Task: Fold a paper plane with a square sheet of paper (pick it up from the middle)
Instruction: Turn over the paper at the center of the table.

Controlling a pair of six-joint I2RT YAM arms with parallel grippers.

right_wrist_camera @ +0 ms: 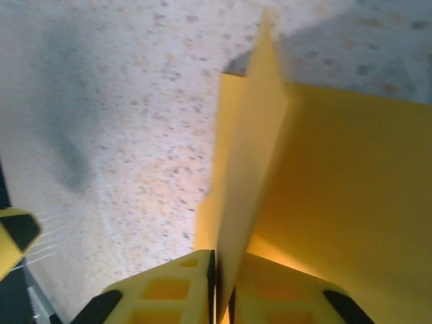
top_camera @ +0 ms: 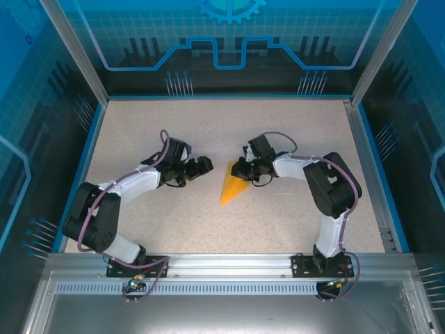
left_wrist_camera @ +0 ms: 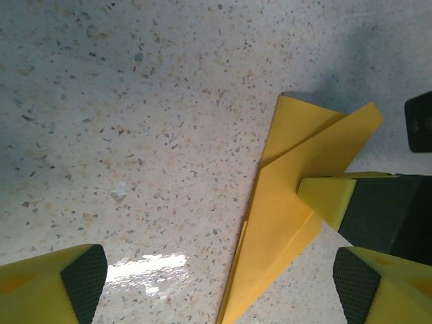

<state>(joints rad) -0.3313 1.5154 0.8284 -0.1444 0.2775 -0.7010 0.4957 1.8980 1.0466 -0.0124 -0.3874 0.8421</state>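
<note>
**A:** Closest thing up front is the right gripper [right_wrist_camera: 221,270]. Its jaws are pinched tight w/ a thin upright flap of the paper plane [right_wrist_camera: 324,189] caught between the pads.

**B:** So it's got hold of it. And the left gripper [left_wrist_camera: 219,283]?

**A:** Spread wide, nothing in it. It hangs just beside the plane on the left-arm side, over the table [top_camera: 174,223]. Not touching the paper, afaict.

**B:** Where's the plane exactly?

**A:** Approx. mid-table, between the two arms. The nose points toward the near edge and the wide end is up at the right gripper. One flap stands up in the pinch, and the rest spreads to the side and looks to rest on the table.

**B:** How far along, d'you reckon?

**A:** Late, imo. It's not a flat square any more. It's a narrow pointed dart w/ overlapping folded layers & a long crease, so the main folds look done. What's left is prob. pressing the last crease or setting the wings, then letting go. Can't tell if both wings match, since one side is hidden behind the raised flap.

**B:** Any brand, label, text?

**A:** None I can read. The paper's plain orange-yellow, no print. The back wall [top_camera: 222,42] has blue line graphics & a gear shape but no words. No legible markings on the arms either.
</note>
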